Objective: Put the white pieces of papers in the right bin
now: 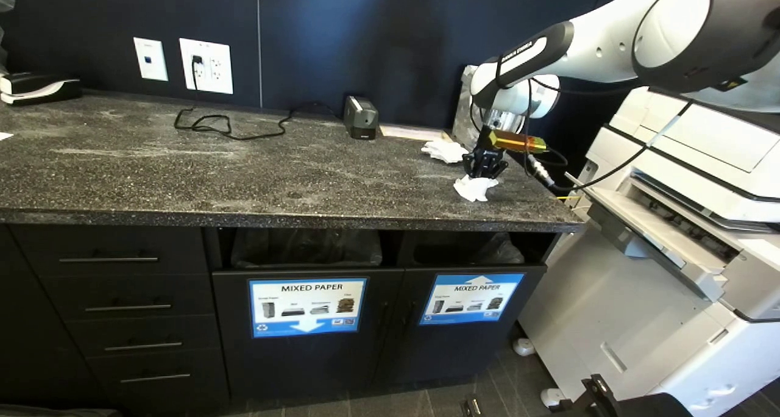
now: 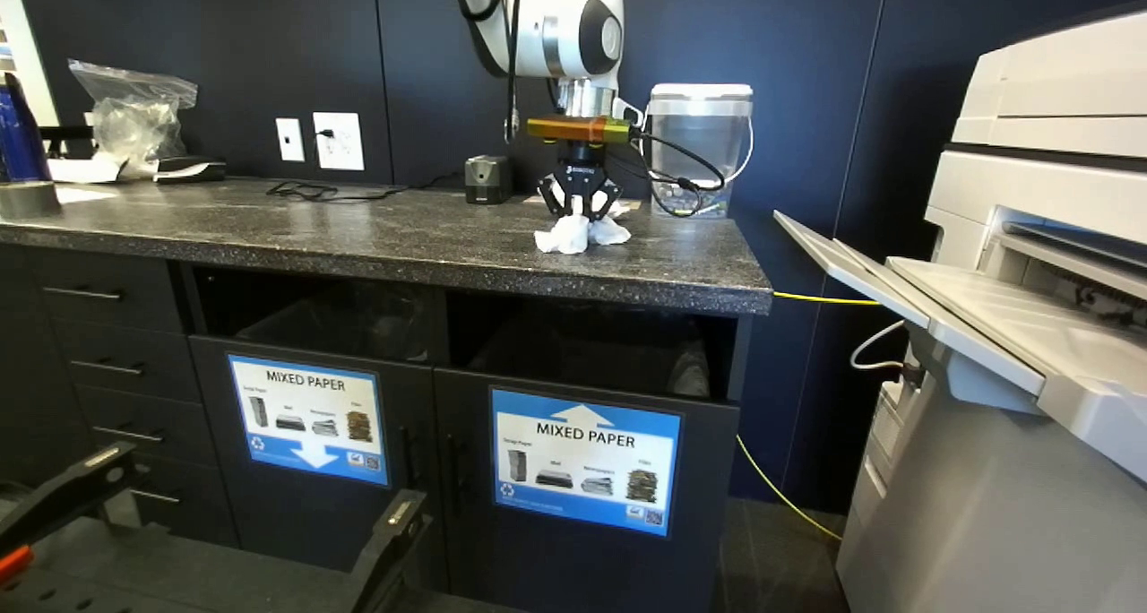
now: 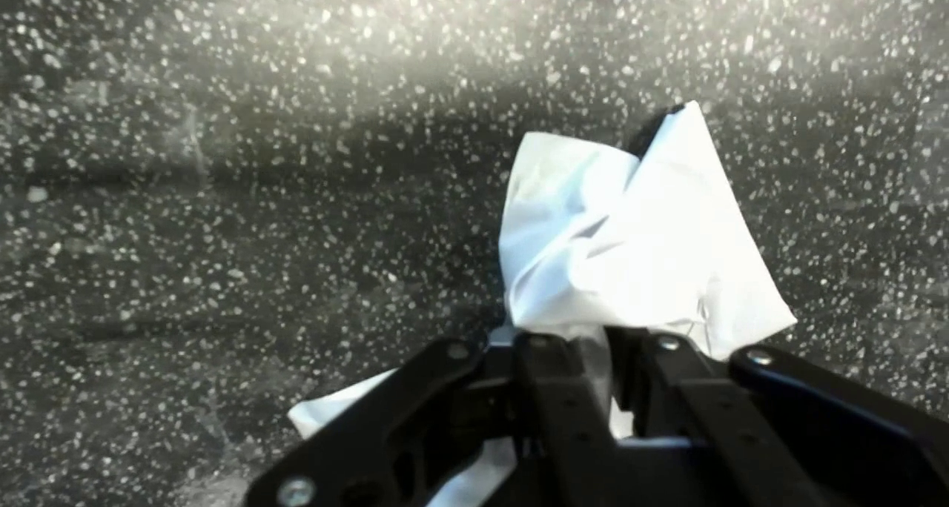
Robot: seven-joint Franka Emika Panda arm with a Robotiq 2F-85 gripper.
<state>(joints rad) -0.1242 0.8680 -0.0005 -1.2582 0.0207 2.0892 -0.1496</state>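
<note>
A crumpled white paper (image 1: 475, 189) lies on the dark speckled counter near its front right, also in the other views (image 2: 564, 237) (image 3: 652, 262). My gripper (image 1: 482, 172) points down over it in both exterior views (image 2: 581, 214). In the wrist view the fingers (image 3: 602, 344) are close together with a fold of paper pinched between them; the paper's bottom still looks to be at the counter. A second white paper (image 1: 443, 151) lies just behind the gripper. The right bin (image 1: 420, 344) is below the counter, its slot open above a sign with an up arrow (image 2: 587, 461).
The left bin (image 2: 305, 496) has a down-arrow sign. A pencil sharpener (image 1: 361, 119) with a cable stands at the back. A clear bucket (image 2: 701, 151) stands behind the arm. A printer (image 1: 640, 295) stands right of the counter's edge.
</note>
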